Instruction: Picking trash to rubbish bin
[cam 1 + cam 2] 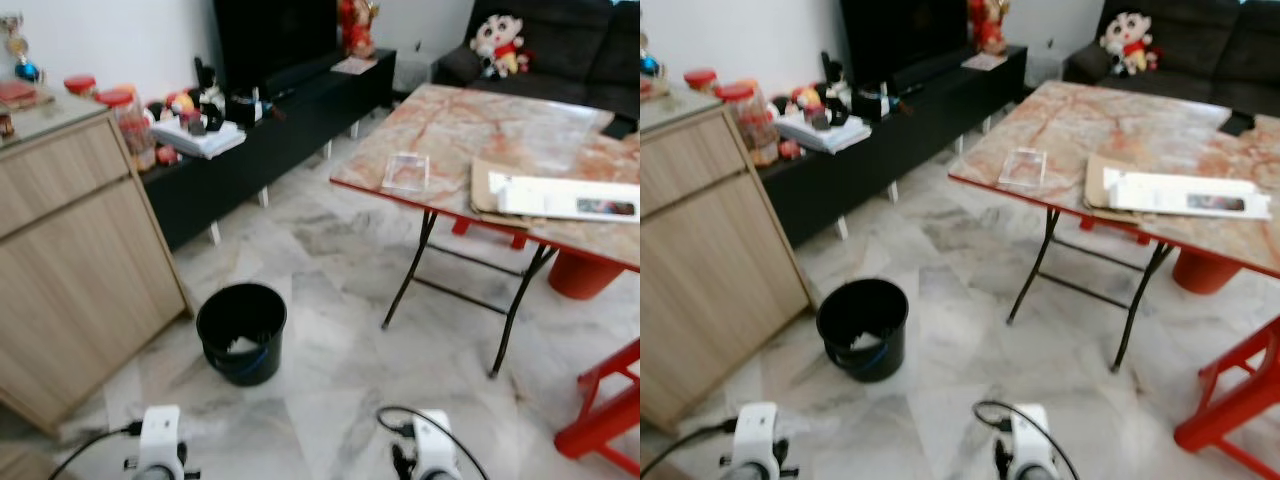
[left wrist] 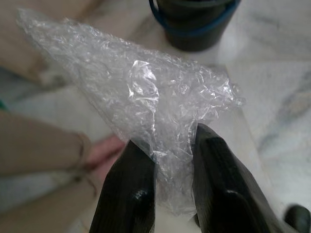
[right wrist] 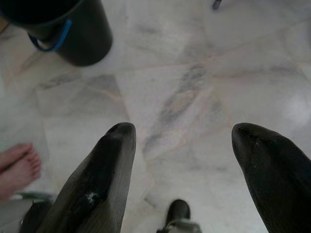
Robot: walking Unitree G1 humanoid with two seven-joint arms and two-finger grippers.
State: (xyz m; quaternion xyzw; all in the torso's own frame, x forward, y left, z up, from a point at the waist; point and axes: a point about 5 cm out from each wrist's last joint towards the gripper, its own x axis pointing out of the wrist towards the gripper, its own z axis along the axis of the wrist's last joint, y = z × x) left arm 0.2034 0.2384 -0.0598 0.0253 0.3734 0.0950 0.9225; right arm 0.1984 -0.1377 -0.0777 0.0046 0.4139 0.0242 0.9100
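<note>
Two grippers sit low at the robot's front. The left gripper (image 2: 165, 170) has its jaws closed on a crumpled sheet of clear bubble wrap (image 2: 146, 92), which fans out ahead of the fingers. The right gripper (image 3: 182, 165) has its jaws spread wide and holds nothing. A round black plastic bucket with a blue handle (image 1: 241, 331), serving as the rubbish bin, stands on the pale marble floor (image 1: 340, 380) at about eleven o'clock, near the corner of a light wooden cabinet (image 1: 70, 260). A folding table with a reddish marble-patterned top (image 1: 480, 130) stands at two o'clock. A person's bare foot (image 3: 17, 170) rests on the floor close by. To finish well, the robot should probably step nearer, bring the left gripper right over the bucket's mouth, and only then let go, since the light sheet may drift or catch the rim.
</note>
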